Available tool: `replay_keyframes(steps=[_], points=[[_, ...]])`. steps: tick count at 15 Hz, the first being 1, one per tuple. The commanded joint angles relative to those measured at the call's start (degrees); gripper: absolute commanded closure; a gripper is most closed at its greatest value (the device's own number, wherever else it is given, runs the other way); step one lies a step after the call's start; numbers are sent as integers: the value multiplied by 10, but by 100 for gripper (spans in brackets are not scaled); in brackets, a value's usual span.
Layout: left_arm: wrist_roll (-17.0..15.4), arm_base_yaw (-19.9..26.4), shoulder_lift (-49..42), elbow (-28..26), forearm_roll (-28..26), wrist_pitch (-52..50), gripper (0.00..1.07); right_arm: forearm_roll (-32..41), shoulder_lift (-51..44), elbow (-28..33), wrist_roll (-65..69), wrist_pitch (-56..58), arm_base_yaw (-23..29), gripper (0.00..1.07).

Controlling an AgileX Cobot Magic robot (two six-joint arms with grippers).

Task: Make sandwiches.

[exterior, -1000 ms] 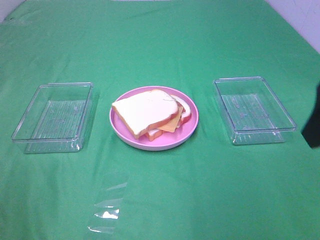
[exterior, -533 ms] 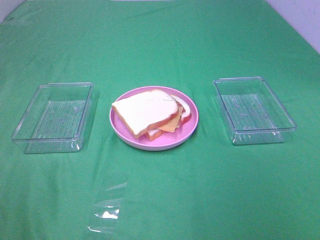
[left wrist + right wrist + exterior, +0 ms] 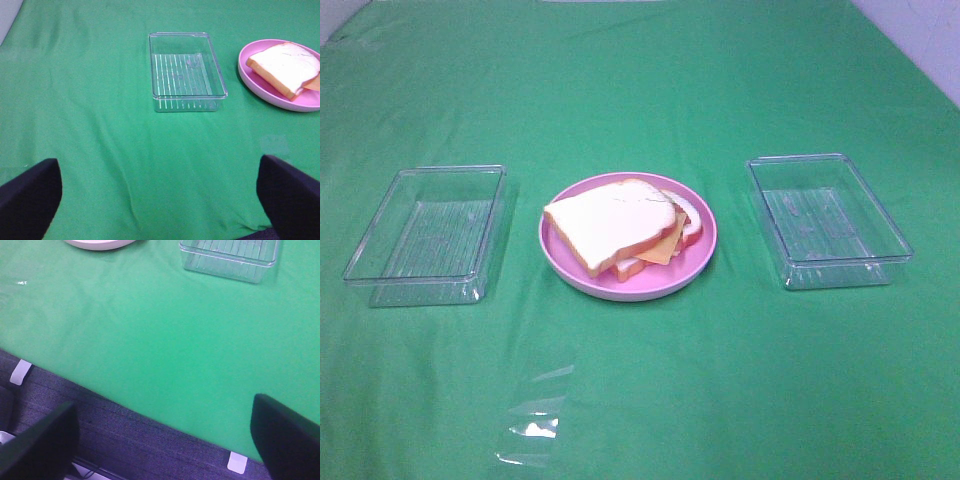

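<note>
- Change: a second ago a dark shape, probably the right arm, stood at the right edge of the high view; it is now gone, and neither arm shows in that view.
- Sandwich (image 3: 620, 228): a stack on the pink plate (image 3: 560, 262) at the centre of the green tablecloth (image 3: 720, 400), unmoved over the last second. The top bread slice (image 3: 608, 218) covers most of it; a corner of the yellow cheese (image 3: 666, 247) and a second slice (image 3: 686, 216) project to the right.
- Left clear tray (image 3: 425, 236) and right clear tray (image 3: 828, 218): both empty, flanking the plate and apart from it.
- Left gripper (image 3: 160, 200): jaws released and spread wide, nothing between them, hanging at the near side, well short of the left tray.
- Right gripper (image 3: 165, 440): jaws likewise spread and holding nothing, at the near table edge.
- Reading: with the stack built, trays empty and arms drawn back, assembly appears finished.
</note>
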Motion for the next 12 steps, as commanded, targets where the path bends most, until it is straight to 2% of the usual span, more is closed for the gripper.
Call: replay_keyframes(steps=[1, 2, 3, 7, 9, 12], points=[[-1, -1, -9, -1, -2, -3, 9, 1, -12, 2, -6, -6, -1, 19], [-1, -1, -9, -1, -2, -3, 9, 5, -23, 2, -6, -6, -11, 19], [-1, -1, -9, -1, -2, -3, 9, 5, -44, 2, -5, -6, -42, 19], [-1, -1, -9, -1, -2, -3, 9, 5, -126, 2, -5, -4, -188, 19], [-1, -1, -7, -1, -3, -3, 9, 5, -124, 1, -5, -5, -221, 19], [-1, -1, -6, -1, -3, -3, 9, 5, -124, 1, -5, -4, -221, 19]])
